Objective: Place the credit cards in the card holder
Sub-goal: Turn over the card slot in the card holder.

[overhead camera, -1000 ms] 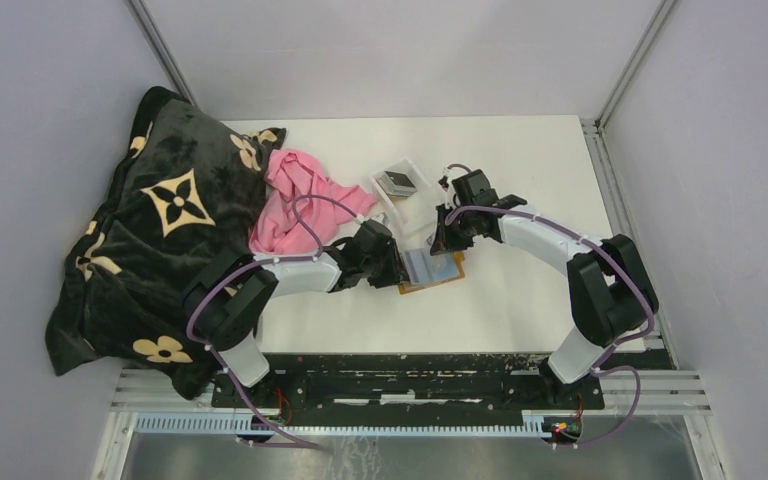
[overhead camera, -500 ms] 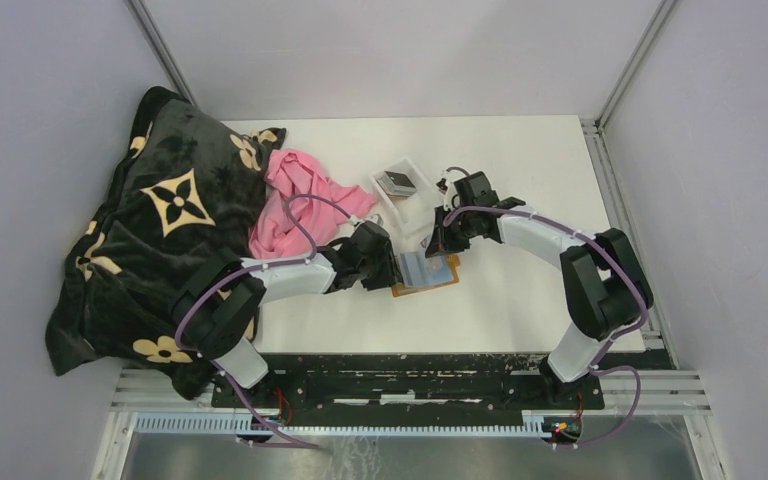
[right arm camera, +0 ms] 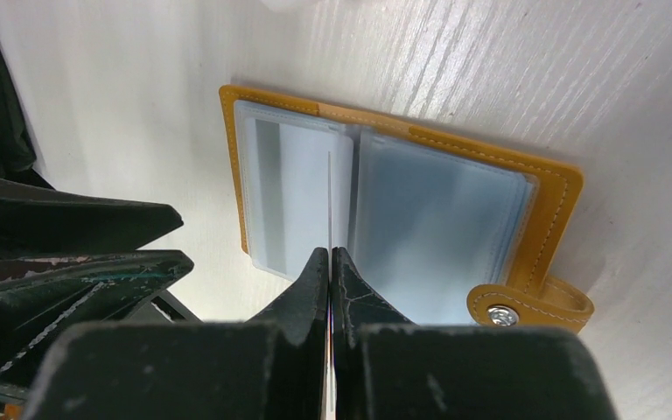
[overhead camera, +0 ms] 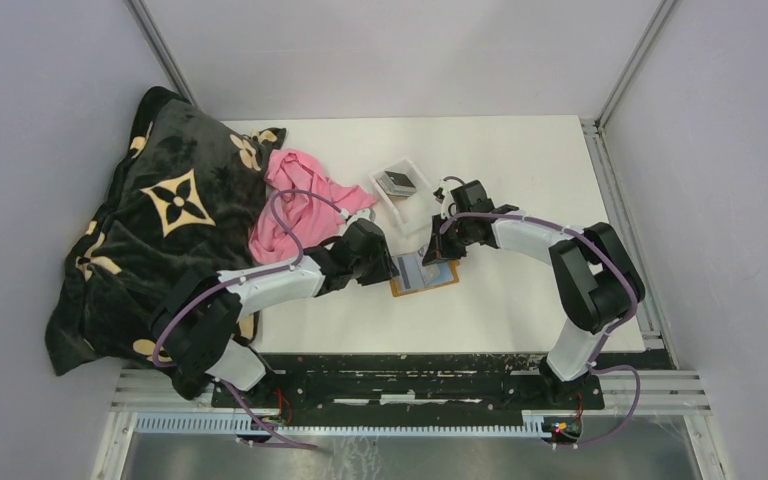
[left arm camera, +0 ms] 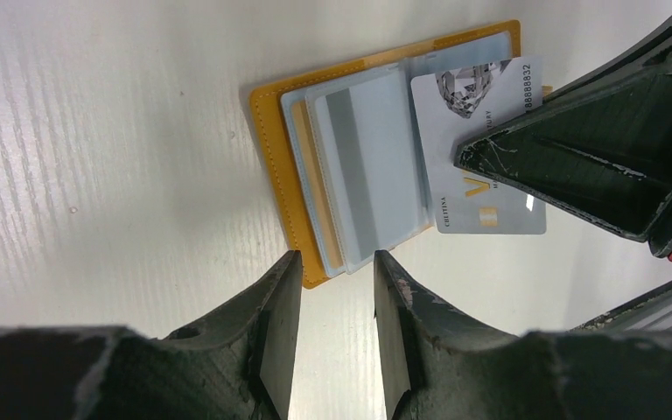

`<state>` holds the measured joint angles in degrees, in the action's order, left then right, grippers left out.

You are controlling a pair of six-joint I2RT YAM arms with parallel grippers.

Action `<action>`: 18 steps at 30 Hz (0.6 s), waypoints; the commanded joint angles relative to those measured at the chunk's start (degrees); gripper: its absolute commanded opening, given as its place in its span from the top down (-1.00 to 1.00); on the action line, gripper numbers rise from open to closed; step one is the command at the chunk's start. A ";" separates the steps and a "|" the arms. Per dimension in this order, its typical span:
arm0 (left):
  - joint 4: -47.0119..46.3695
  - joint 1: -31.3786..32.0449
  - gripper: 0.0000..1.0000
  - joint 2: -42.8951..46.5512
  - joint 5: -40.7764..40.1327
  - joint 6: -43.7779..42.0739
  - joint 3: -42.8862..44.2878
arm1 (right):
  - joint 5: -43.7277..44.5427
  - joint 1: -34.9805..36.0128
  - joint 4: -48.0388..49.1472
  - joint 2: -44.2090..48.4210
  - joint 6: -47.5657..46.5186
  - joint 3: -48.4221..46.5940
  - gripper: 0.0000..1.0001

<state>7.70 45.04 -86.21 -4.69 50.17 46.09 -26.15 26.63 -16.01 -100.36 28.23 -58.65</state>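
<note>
The card holder (overhead camera: 426, 279) lies open on the white table, an orange wallet (left arm camera: 272, 164) with clear pockets (left arm camera: 372, 171) facing up. My right gripper (right arm camera: 330, 254) is shut on a grey credit card (left arm camera: 481, 149), which shows edge-on (right arm camera: 329, 197) over the wallet's middle fold. Whether the card sits in a pocket I cannot tell. My left gripper (left arm camera: 337, 262) stands open at the wallet's near corner, its fingertips (left arm camera: 290, 267) on either side of that corner and nothing pinched. More credit cards (overhead camera: 396, 181) lie in a clear tray (overhead camera: 384, 204).
A pink cloth (overhead camera: 295, 200) and a dark flower-patterned blanket (overhead camera: 160, 230) fill the table's left side. The wallet's snap tab (right arm camera: 525, 306) sticks out beside my right gripper. The left gripper (overhead camera: 390, 262) and right gripper (overhead camera: 438, 245) stand close together over the wallet.
My left jaws have opened wider at the wallet's corner. The right gripper has come down and left with the card onto the wallet. The wallet has shifted slightly left.
</note>
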 commanded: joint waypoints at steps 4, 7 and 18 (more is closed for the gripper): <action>0.32 0.26 0.16 -0.44 -1.65 -2.29 0.30 | -1.96 0.41 4.76 -1.18 0.84 0.78 0.98; 0.08 0.34 0.17 -2.37 -1.41 -2.53 0.78 | -2.10 0.43 5.46 -1.57 1.00 1.35 0.98; -0.91 0.40 0.19 -5.60 -1.60 -2.60 0.93 | -1.71 0.36 6.41 -2.18 0.61 2.03 0.98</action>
<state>8.03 45.12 -91.11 -5.48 50.17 45.82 -27.40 26.79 -12.12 -102.19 28.86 -56.86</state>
